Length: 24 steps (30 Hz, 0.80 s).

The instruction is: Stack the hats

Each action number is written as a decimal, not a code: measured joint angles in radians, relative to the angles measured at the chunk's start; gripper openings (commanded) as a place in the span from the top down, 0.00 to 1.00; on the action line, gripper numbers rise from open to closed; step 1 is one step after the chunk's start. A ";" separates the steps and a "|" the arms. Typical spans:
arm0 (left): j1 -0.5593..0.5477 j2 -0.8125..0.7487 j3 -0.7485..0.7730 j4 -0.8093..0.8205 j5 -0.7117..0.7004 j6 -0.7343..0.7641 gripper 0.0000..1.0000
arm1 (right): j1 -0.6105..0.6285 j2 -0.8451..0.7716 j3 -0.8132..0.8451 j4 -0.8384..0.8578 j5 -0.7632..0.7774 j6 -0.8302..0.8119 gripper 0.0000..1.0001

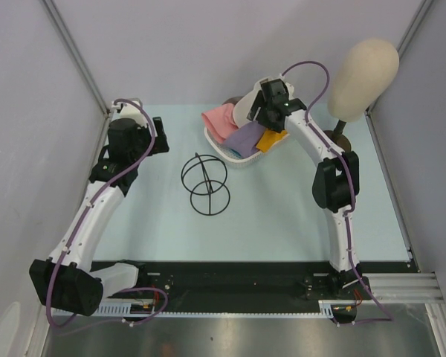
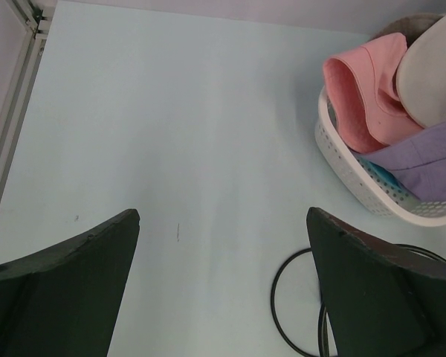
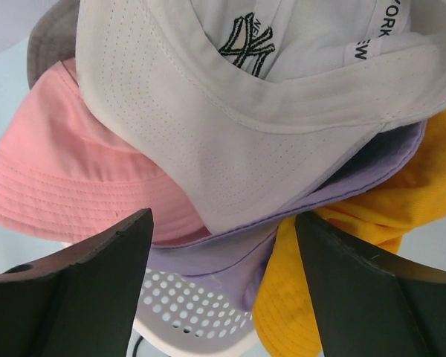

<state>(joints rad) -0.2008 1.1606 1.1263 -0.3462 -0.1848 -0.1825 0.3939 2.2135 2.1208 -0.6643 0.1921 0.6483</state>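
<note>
A white perforated basket at the table's back holds the hats. The pink hat lies at its left, the lavender hat in the middle, the orange hat at the right. A strip of the teal hat shows under the lavender one. A white NY cap lies on top. My right gripper is open and empty, hovering just above the lavender hat, between the pink hat and the orange hat. My left gripper is open and empty over bare table, left of the basket.
A black wire stand sits on the table mid-centre, also at the left wrist view's lower right. A beige mannequin head stands at the back right. Grey walls and metal rails border the table.
</note>
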 measured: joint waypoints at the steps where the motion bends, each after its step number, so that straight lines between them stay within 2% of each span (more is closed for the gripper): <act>1: 0.000 0.003 0.003 0.000 0.001 0.000 0.00 | -0.003 0.003 0.007 -0.001 -0.008 0.007 0.23; 2: 0.000 0.006 0.006 0.000 0.002 0.000 0.00 | -0.006 0.005 0.013 -0.004 -0.016 0.013 0.25; 7: 0.000 0.012 0.014 0.001 0.002 0.000 0.00 | -0.014 0.007 0.025 -0.005 -0.034 0.026 0.49; 8: 0.000 0.013 0.014 0.001 0.002 0.000 0.00 | -0.016 0.009 0.029 -0.008 -0.039 0.031 0.55; 9: 0.000 0.013 0.014 0.001 0.002 0.000 0.00 | -0.017 0.011 0.032 -0.007 -0.044 0.030 0.67; 11: 0.000 0.013 0.014 0.001 0.002 0.000 0.00 | -0.019 0.015 0.040 -0.011 -0.048 0.028 0.76; 14: 0.000 0.013 0.015 0.001 0.001 0.000 0.00 | -0.019 0.016 0.040 -0.021 -0.049 0.029 0.98; 24: 0.000 -0.024 0.015 0.000 -0.004 0.000 0.00 | -0.009 0.008 0.048 -0.028 -0.045 0.013 1.00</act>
<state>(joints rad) -0.2008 1.1362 1.1412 -0.3458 -0.1890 -0.1825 0.3847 2.2211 2.1685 -0.6926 0.1471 0.6613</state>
